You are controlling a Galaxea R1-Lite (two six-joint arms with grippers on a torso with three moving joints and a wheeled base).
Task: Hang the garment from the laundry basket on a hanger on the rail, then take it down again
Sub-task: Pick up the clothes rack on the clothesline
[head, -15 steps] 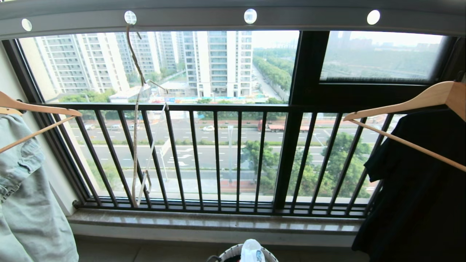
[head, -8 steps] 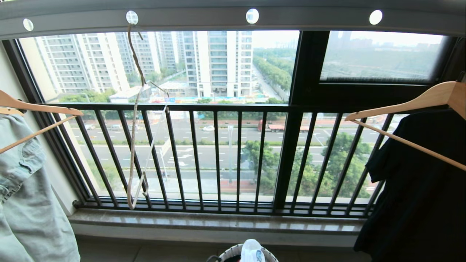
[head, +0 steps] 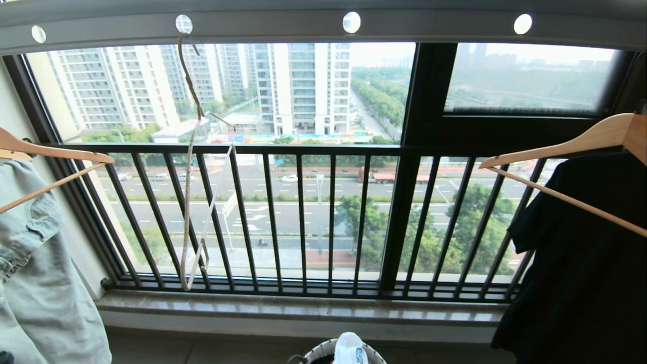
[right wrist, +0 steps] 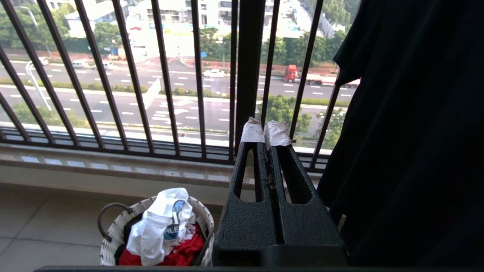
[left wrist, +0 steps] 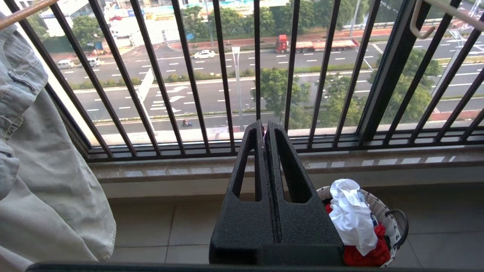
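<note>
The garment [head: 349, 349], a crumpled white T-shirt with a blue print, sticks up out of the laundry basket [head: 317, 352] on the floor below the sill. The thin cream hanger [head: 188, 202] dangles tilted from a hole in the grey rail [head: 429, 25], in front of the window bars. In the left wrist view my left gripper [left wrist: 264, 126] is shut and empty, up in the air to the left of the basket [left wrist: 382, 211] and garment [left wrist: 351, 215]. My right gripper [right wrist: 264, 132], its tips wrapped in white, is shut and empty, to the right of the basket [right wrist: 113, 241] and garment [right wrist: 159, 223].
A wooden hanger [head: 50, 151] with a pale denim piece [head: 40, 283] hangs at the left. Another wooden hanger [head: 581, 139] carries a black shirt [head: 581, 263] at the right. The black window guard [head: 303, 217] and stone sill [head: 303, 308] lie ahead. Red cloth [left wrist: 363, 257] fills the basket.
The thin hanger has swung slightly, first left and then back. A dark bit has come into the head view's lower left corner. Basket and garment lie as before.
</note>
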